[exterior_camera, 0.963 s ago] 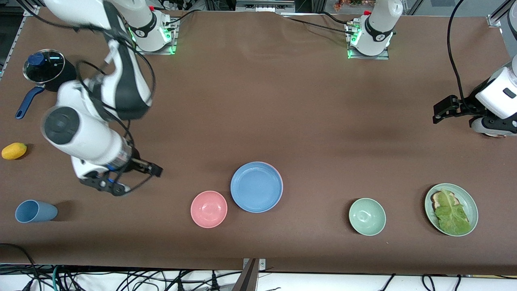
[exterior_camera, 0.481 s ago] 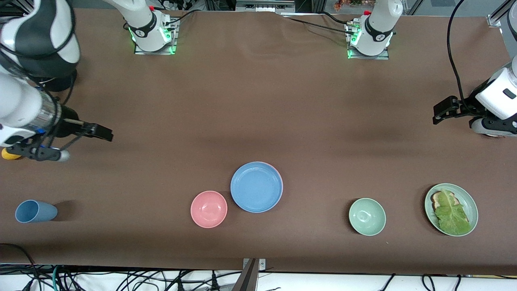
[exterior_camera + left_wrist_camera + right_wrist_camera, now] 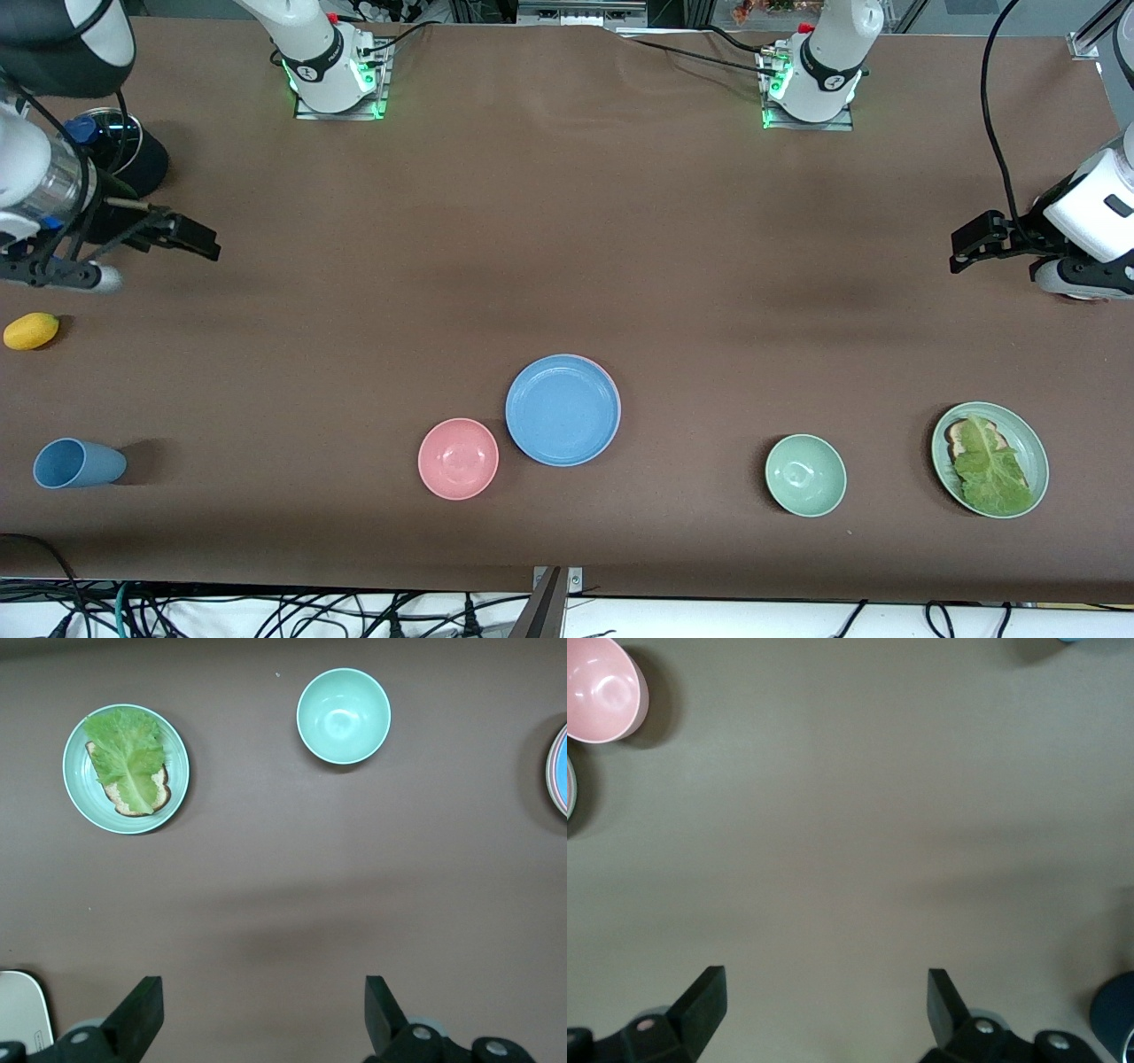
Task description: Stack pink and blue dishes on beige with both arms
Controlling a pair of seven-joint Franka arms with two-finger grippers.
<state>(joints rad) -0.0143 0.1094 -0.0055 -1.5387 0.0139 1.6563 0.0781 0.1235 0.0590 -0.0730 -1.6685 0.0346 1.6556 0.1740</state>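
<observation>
The sky blue plate [image 3: 563, 409] lies on the pink plate [image 3: 617, 392], of which only a thin rim shows. The stack sits near the table's middle, toward the front camera; its edge [image 3: 560, 771] also shows in the left wrist view. No beige plate shows; it is hidden or out of view. My right gripper [image 3: 161, 265] [image 3: 824, 1010] hangs open and empty over bare table at the right arm's end, beside the pot. My left gripper [image 3: 961, 252] [image 3: 261, 1019] waits open and empty over bare table at the left arm's end.
A small pink bowl [image 3: 458, 458] [image 3: 602, 691] stands just beside the stack. Toward the left arm's end are a green bowl [image 3: 805, 475] [image 3: 343, 715] and a green plate with lettuce [image 3: 990, 459] [image 3: 126, 768]. A blue cup [image 3: 78, 463], lemon [image 3: 31, 330] and lidded pot [image 3: 111, 151] stand at the right arm's end.
The right arm has swung away from the plates to its end of the table and toward its base, uncovering the lemon. Its gripper stayed open. The left arm and dishes have not moved.
</observation>
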